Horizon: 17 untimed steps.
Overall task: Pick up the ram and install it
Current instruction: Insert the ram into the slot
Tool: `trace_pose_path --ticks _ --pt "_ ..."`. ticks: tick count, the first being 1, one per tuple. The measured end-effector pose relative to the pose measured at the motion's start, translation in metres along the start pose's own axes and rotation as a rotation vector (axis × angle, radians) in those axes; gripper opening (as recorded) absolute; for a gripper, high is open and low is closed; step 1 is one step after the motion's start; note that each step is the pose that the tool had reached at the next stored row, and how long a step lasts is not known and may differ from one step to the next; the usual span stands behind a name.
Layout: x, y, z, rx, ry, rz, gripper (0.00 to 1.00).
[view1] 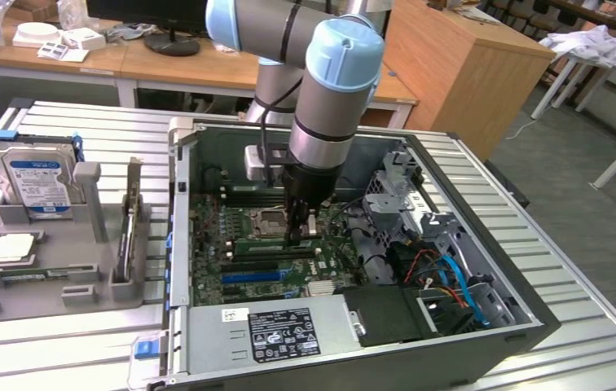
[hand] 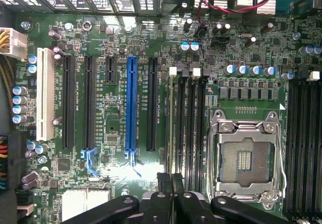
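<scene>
Jaws pinched shut, the gripper is low over the motherboard. The ram stands edge-on in its slot, directly ahead of the tips, with the processor socket just beside.

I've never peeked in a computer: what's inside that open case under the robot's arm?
A green motherboard with an empty processor socket, a blue slot and black slots. The shut gripper hides the spot beneath it.

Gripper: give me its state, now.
Gripper: closed, low over the memory slots; whether it holds anything cannot be told.
</scene>
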<state>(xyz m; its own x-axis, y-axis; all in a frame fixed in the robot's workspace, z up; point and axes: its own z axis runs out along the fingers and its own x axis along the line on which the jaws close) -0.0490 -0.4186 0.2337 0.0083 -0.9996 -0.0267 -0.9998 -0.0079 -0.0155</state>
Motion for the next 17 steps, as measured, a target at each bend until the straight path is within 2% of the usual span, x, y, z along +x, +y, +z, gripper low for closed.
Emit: trace_pose_path --ticks 17 --pt "-0.002 0.0 0.0007 0.0001 -0.0003 0.0 0.12"
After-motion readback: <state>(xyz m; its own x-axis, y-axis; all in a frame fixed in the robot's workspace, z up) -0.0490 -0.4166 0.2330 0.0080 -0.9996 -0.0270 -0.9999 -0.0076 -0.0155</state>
